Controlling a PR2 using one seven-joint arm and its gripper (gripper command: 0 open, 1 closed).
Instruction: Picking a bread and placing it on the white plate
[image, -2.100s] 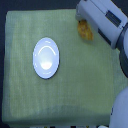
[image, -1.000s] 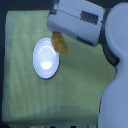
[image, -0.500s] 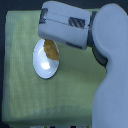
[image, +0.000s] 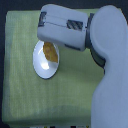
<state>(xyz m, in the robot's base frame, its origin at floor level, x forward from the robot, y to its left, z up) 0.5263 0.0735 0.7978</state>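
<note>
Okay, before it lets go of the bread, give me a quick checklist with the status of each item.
1. Bread over the white plate: ok, it shows against the plate's upper part.
2. Bread fully inside the rim: cannot tell, the arm hides its upper end.
3. Bread resting on the plate or held above it: cannot tell from this view.
4. Gripper open or shut: cannot tell, the fingers are hidden under the arm's white housing.
5. Plate flat on the green cloth: ok, it sits level.
6. Free plate surface for the bread: ok, nothing else lies on the part of the plate that shows.
</note>
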